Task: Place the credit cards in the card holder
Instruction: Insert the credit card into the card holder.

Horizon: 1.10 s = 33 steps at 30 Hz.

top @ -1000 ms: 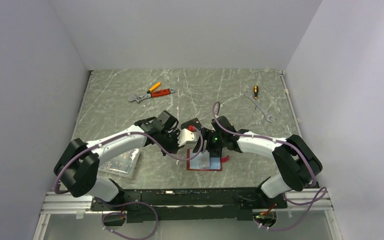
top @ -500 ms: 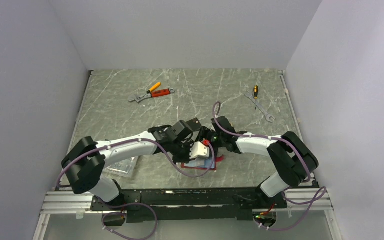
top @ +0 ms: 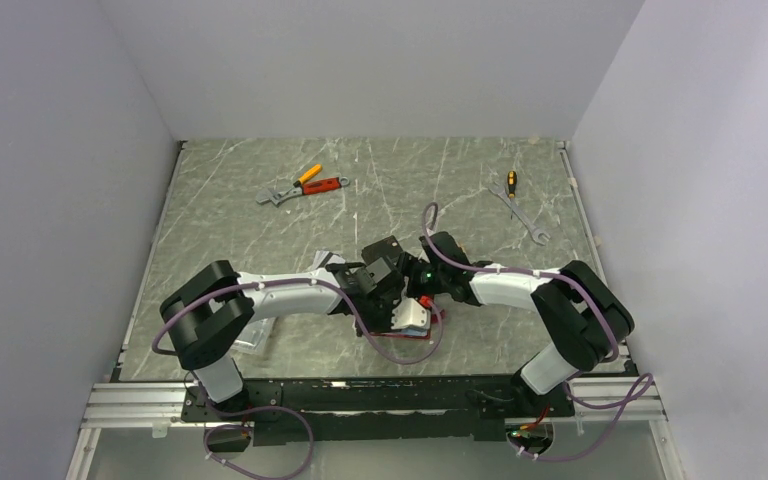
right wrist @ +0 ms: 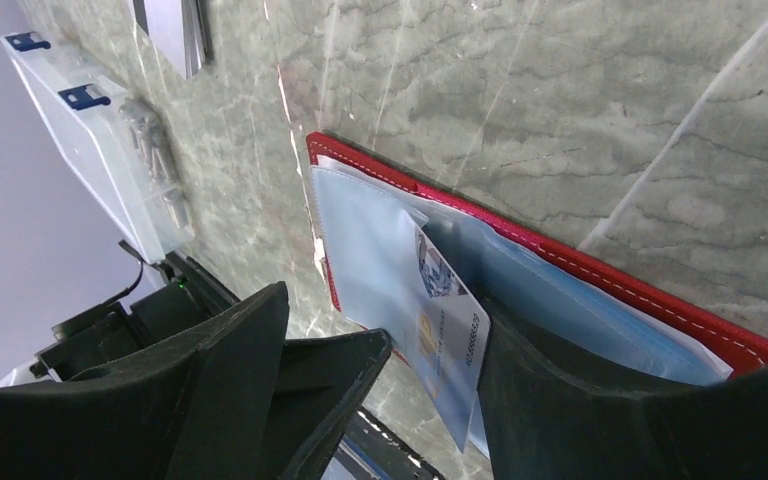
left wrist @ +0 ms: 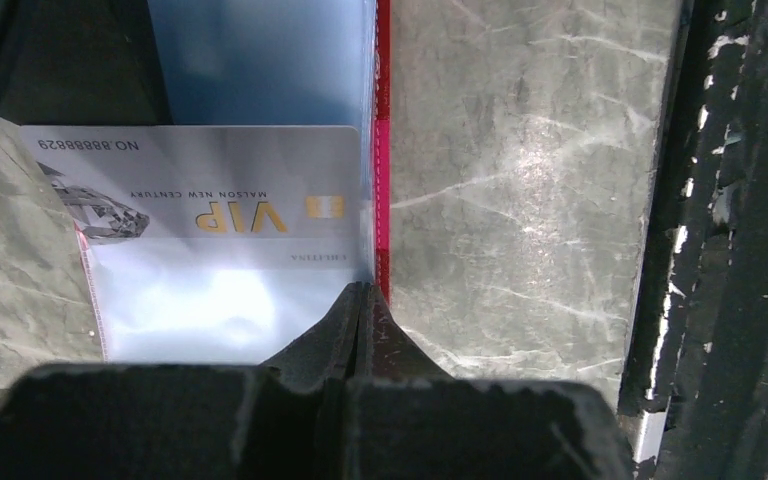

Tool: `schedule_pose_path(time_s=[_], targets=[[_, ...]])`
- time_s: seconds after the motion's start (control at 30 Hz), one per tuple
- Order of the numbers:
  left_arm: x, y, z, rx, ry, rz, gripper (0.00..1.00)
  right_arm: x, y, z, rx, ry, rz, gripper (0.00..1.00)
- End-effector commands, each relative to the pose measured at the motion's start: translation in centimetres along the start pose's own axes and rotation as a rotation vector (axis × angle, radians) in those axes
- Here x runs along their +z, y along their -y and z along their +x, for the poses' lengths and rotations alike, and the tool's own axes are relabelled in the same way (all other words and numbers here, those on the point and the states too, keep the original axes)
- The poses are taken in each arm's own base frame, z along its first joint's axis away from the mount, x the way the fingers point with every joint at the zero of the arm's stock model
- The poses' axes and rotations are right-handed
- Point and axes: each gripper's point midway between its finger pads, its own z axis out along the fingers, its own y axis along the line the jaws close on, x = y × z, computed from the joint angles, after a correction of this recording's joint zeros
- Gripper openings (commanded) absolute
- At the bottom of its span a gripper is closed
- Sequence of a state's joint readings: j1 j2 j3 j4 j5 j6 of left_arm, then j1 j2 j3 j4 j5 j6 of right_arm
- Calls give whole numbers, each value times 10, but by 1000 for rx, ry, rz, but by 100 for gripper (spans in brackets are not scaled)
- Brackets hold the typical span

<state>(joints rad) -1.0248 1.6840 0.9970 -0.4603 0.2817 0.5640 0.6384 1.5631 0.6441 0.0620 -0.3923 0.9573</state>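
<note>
The red card holder (right wrist: 600,275) lies open on the table, its bluish lining (left wrist: 260,60) facing up. A silver credit card (left wrist: 210,190) marked VIP sits partly inside a clear sleeve of the lining, also seen as the card (right wrist: 450,335). My left gripper (left wrist: 365,292) is shut, its tips resting on the sleeve's edge beside the red border; nothing shows between the fingers. My right gripper (right wrist: 410,400) stands open over the card, with one finger (right wrist: 580,400) against the card's numbered edge. In the top view both grippers crowd over the holder (top: 402,347).
A clear plastic box (right wrist: 100,160) lies left of the holder, partly under the left arm (top: 280,292). A thin pale stack of cards (right wrist: 175,30) lies beyond it. Pliers and a wrench (top: 305,186) lie at the back left, a screwdriver and spanner (top: 520,205) at the back right. The black front rail (left wrist: 730,250) is close.
The left arm swung right and brought its shut gripper down onto the holder beside the right gripper. The right gripper stayed over the holder, its jaws narrowing slightly.
</note>
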Motion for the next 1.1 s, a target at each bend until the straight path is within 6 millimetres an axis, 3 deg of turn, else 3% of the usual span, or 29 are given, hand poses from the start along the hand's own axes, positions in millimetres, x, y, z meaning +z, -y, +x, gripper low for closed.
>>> schedule_pose_path(time_s=[0.0,0.37,1.07], targets=[[4,-8,13,-4,-50,-54,0,0,53,17,-1,-44,210,70],[8,2,26,-38,-106,-6,0,-25,52,13,-81,-105,305,75],[0,21,43,-62,-103,6,0,-51,25,25,-60,-208,144,76]])
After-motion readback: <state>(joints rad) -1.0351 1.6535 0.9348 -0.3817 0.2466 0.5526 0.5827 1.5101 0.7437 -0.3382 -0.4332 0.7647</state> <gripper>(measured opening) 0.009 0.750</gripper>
